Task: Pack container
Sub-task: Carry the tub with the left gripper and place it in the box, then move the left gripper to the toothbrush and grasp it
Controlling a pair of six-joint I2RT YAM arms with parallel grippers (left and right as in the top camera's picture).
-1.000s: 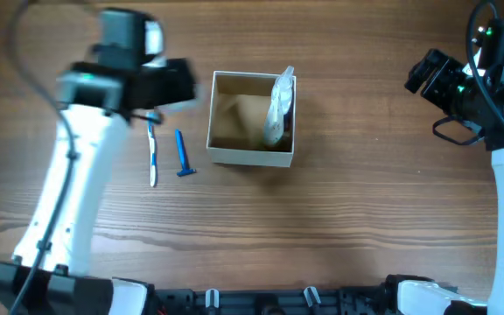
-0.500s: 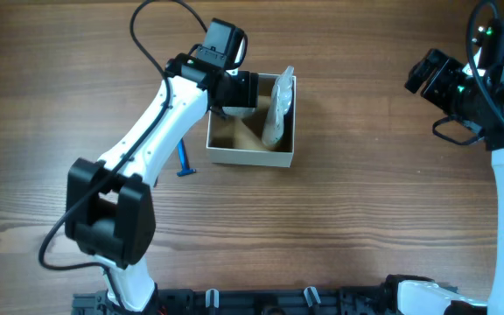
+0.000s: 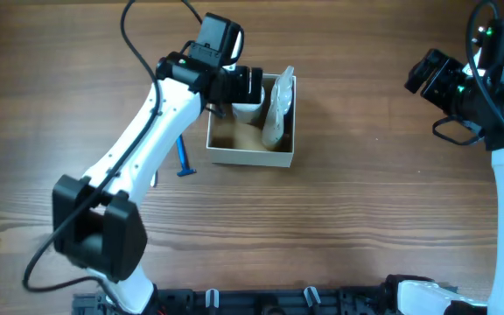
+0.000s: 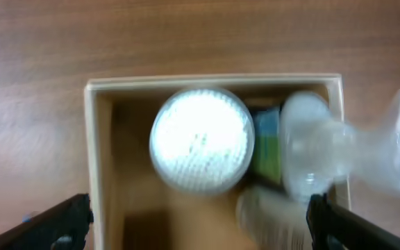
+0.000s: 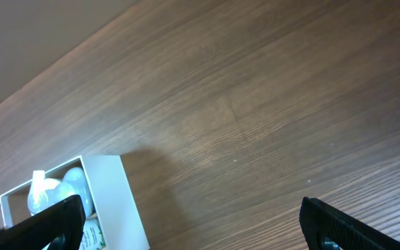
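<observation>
Inside the container (image 3: 250, 157), jar (image 4: 201, 139) and clear pouch (image 3: 278, 105) beneath wide-open left hand (image 4: 200, 214); razor (image 3: 183, 163) alongside.

no legible text, labels blurred, no brand, number or sign readable

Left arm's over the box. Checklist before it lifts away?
1. Left gripper open: ok, spread wide.
2. White-lidded jar inside container: ok, within the walls.
3. Jar free of gripper: ok, gaps on both sides.
4. Clear plastic item fully inside: not ok, leans out over the wall.
5. Razor packed: not ok, lies on table beside container.
6. Right gripper clear: ok, open, away from container.
</observation>
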